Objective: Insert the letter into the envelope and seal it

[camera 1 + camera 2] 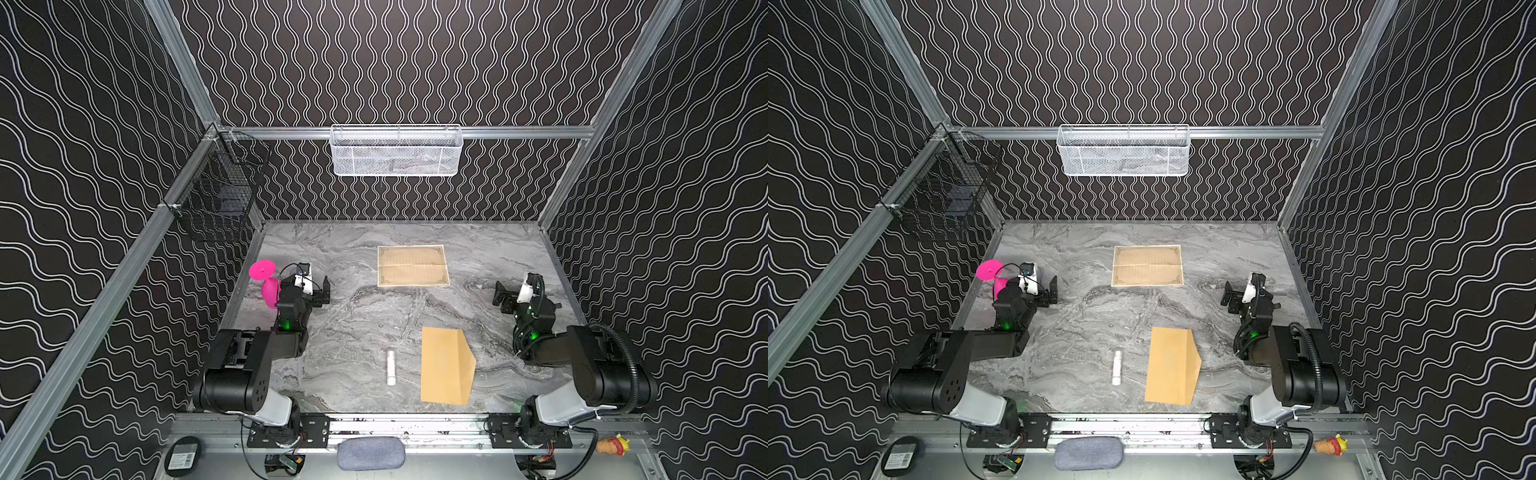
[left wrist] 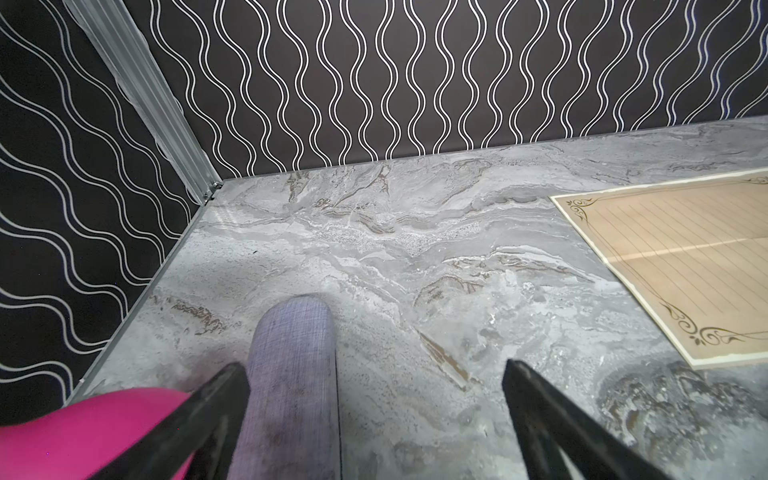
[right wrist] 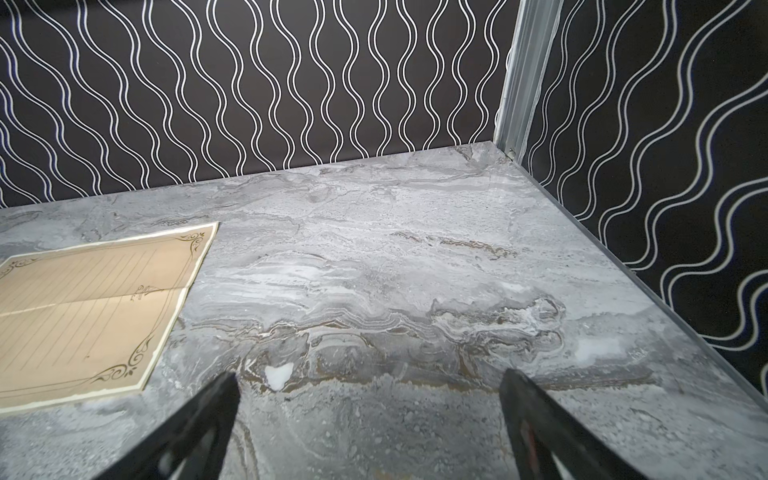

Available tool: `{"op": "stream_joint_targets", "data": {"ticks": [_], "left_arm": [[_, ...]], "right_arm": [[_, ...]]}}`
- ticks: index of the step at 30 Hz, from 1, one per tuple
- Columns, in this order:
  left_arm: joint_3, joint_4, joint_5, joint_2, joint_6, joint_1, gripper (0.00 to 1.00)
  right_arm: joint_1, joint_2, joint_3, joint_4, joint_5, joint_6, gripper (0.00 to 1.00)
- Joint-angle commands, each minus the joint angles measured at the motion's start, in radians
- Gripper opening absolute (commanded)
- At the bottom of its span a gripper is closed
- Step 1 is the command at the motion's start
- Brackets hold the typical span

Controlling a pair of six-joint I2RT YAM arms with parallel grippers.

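Lying apart, letter (image 1: 413, 266), envelope (image 1: 444, 365) (flap open), left hand (image 1: 324, 293), right hand (image 1: 501, 297) spread

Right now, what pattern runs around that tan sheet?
The letter has a dark ornate border with corner flourishes; clearest in the left wrist view.

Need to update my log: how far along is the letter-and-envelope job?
Done: nothing yet. The letter lies flat, unfolded, at the back of the table, apart from the envelope near the front. In hand: nothing; left tool and right tool are open, empty. Left: insert the letter, seal.
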Motion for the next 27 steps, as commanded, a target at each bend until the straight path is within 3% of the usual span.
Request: {"op": "stream_joint_targets", "data": {"ticks": [1,17,19,21,22,24,27], "left_arm": [[0.0,0.027,0.009,-0.005,0.003,0.003,0.99],[-0.002,0.032,-0.013,-0.004,0.011,-0.009,0.99],[-0.008,0.039,-0.074,-0.015,0.018,-0.032,0.99],[-0.009,0.013,-0.178,-0.063,0.032,-0.074,0.99],[0.008,-0.035,-0.224,-0.105,0.041,-0.093,0.99],[0.093,-0.267,-0.308,-0.206,0.034,-0.132,0.99],[0.269,-0.618,-0.246,-0.269,-0.11,-0.144,0.99]], "right_arm": [[0.001,-0.004,-0.004,0.038,-0.001,-0.006,1.0],[0.001,-0.005,-0.01,0.048,-0.005,-0.005,1.0],[0.003,-0.011,-0.012,0.05,0.009,-0.008,1.0],[0.029,-0.037,-0.006,0.028,0.152,0.015,1.0],[0.05,-0.082,0.008,-0.029,0.226,0.017,1.0],[0.1,-0.19,0.078,-0.238,0.263,-0.017,1.0],[0.182,-0.26,0.227,-0.543,0.273,0.102,1.0]]}}
